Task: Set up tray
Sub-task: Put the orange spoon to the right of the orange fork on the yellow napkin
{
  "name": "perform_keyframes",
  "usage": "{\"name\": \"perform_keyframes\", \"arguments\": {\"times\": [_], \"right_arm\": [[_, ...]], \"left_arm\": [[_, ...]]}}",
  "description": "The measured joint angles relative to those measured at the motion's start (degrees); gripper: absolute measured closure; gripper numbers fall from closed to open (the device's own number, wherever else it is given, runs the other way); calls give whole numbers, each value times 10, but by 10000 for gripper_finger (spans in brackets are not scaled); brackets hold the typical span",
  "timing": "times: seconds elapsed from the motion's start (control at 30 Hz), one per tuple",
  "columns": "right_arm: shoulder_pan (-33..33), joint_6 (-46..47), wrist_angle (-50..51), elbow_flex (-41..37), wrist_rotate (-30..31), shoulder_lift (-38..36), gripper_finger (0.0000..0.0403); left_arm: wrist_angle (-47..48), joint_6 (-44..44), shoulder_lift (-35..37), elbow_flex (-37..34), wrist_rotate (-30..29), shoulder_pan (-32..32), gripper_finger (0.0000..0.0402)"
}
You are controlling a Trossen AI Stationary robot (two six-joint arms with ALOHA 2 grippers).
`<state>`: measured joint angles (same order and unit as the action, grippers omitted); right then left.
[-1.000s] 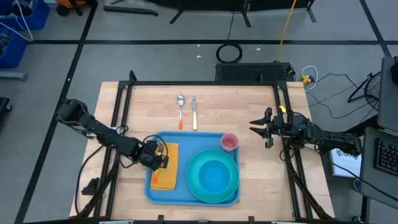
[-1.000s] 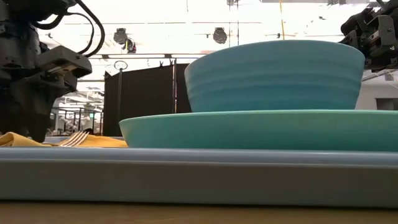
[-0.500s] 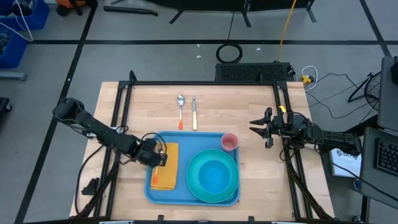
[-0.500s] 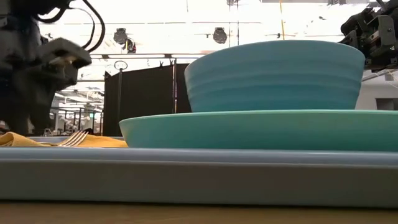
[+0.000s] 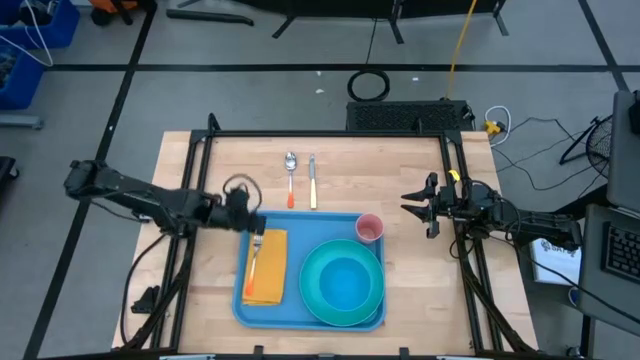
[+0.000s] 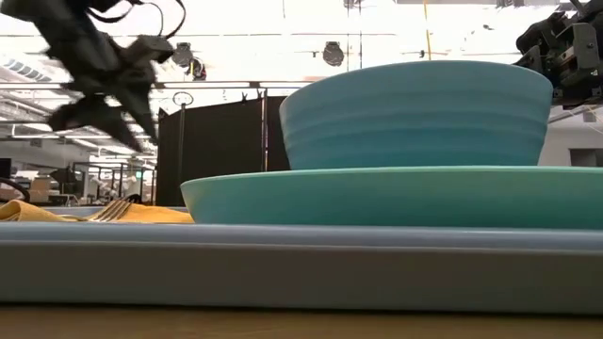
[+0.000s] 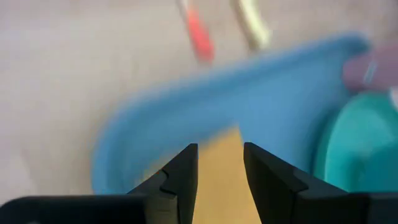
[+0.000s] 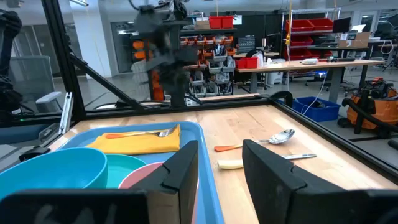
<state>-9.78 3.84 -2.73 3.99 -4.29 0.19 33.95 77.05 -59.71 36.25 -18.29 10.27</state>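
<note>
The light-blue tray lies near the table's front edge. On its left part lies a yellow napkin with an orange-handled fork on top. A teal plate carrying a teal bowl fills its right part, and a pink cup stands in the far right corner. A spoon and a knife lie on the wood beyond the tray. My left gripper hovers open over the tray's far left corner, holding nothing. My right gripper waits open, right of the tray.
A black frame runs around the table edges. Bare wood lies left of the tray and between the tray and my right gripper. In the right wrist view, workbenches and red bins show in the room beyond the table.
My left gripper has risen from just above the napkin and drawn back toward the table's far left, off the napkin to the tray's far left corner. The fork and napkin lie uncovered and have not moved. My right arm has kept still.
</note>
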Motion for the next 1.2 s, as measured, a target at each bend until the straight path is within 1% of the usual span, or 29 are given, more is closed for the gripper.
{"name": "perform_keyframes", "arguments": {"times": [0.07,0.1,0.23,0.4,0.5,0.57,0.63,0.7,0.73,0.8,0.9,0.97,1.0,1.07,1.2], "right_arm": [[0,0,0,0,0,0,287],[0,1,0,0,0,0,287],[0,5,0,0,0,0,287],[0,7,0,0,16,0,287],[0,7,-2,0,15,0,287],[0,9,-2,0,15,0,287],[0,9,-3,0,15,0,287],[0,9,-3,0,15,0,287],[0,9,-3,0,16,0,287],[0,8,-4,0,16,0,287],[0,3,-5,0,17,0,287],[0,2,-5,0,17,0,287],[0,2,-5,0,17,0,287],[0,2,-5,0,17,0,287],[0,2,-5,0,17,0,287]], "left_arm": [[-19,-68,3,0,-7,-50,268],[-27,-96,2,0,5,-78,268],[-78,-183,-18,0,86,-189,268],[-162,-294,-54,0,196,-307,268],[-236,-352,-74,0,258,-362,268],[-281,-367,-86,0,292,-392,268],[-305,-376,-99,2,314,-416,268],[-291,-385,-117,22,331,-446,268],[-265,-381,-127,41,335,-462,268],[-184,-370,-153,91,332,-488,268],[-47,-398,-208,171,287,-503,268],[17,-415,-250,218,251,-500,268],[38,-421,-272,239,241,-498,268],[59,-433,-315,269,240,-492,268],[66,-429,-385,309,242,-463,268]]}}
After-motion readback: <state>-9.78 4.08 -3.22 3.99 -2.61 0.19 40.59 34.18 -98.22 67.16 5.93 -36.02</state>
